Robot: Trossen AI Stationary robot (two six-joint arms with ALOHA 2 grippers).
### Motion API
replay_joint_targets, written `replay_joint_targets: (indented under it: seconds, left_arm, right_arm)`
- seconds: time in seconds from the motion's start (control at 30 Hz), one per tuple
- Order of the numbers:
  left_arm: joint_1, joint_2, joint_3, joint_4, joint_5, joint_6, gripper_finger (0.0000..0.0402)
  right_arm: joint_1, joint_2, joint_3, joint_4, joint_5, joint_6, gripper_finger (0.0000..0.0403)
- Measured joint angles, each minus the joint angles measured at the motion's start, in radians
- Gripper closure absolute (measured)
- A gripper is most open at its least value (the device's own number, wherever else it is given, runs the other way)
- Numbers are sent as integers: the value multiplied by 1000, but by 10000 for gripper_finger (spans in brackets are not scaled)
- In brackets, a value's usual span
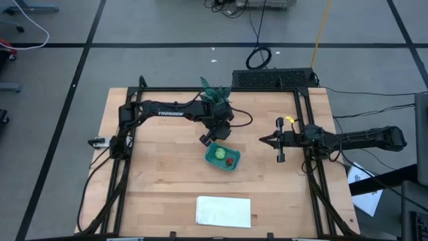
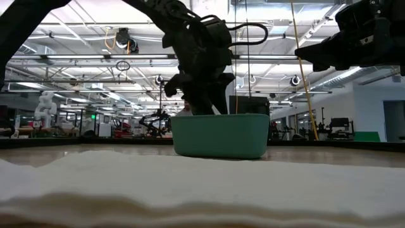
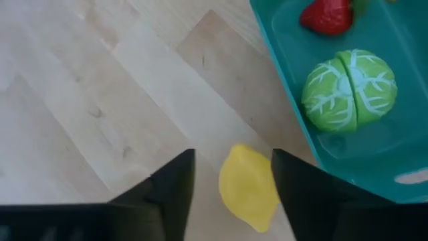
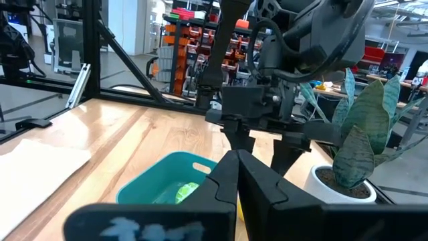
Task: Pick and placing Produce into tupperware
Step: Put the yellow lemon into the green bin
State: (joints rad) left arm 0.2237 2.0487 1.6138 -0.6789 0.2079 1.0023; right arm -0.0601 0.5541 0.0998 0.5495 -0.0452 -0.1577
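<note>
My left gripper (image 1: 212, 138) (image 3: 233, 154) is open and points down at the table beside the teal tupperware (image 1: 215, 163) (image 2: 218, 136) (image 3: 394, 134). The yellow lemon (image 3: 247, 187) lies on the wood below its two fingers, close to the tupperware's outer wall. The round light-green piece (image 3: 349, 89) (image 1: 219, 154) and the dark red piece (image 3: 328, 16) (image 1: 229, 161) lie inside the tupperware. In the high view the gripper hides the lemon. My right gripper (image 1: 262, 140) (image 4: 237, 164) is shut and waits level above the table, right of the tupperware. My left gripper comes from above over the lemon, which lies on the table. Of its two fingers (image 3: 294, 194), one is apart from the lemon; whether the other touches it, I cannot tell.
A spiky green potted plant (image 1: 215, 94) (image 4: 361, 134) stands on the far side behind the left gripper. A white flat sheet (image 1: 223, 211) (image 2: 190, 190) lies near the near edge. Black frame rails (image 1: 304, 134) run along the table's sides. Bare wood lies left of the tupperware.
</note>
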Motion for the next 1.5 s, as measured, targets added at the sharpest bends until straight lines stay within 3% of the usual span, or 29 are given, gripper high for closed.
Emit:
replay_joint_targets:
  seconds: [0.2,0.43,0.87,1.5]
  left_arm:
    - [-2,0,0,0,-37,-51,131]
    - [-1,0,0,-30,-78,-140,96]
    - [-3,-1,16,-30,-29,-321,92]
    - [3,70,17,-6,-25,-298,92]
  right_arm:
    - [0,0,0,0,0,0,403]
    - [0,0,0,0,0,-1,403]
    - [0,0,0,8,0,-7,403]
    - [0,0,0,6,0,-1,403]
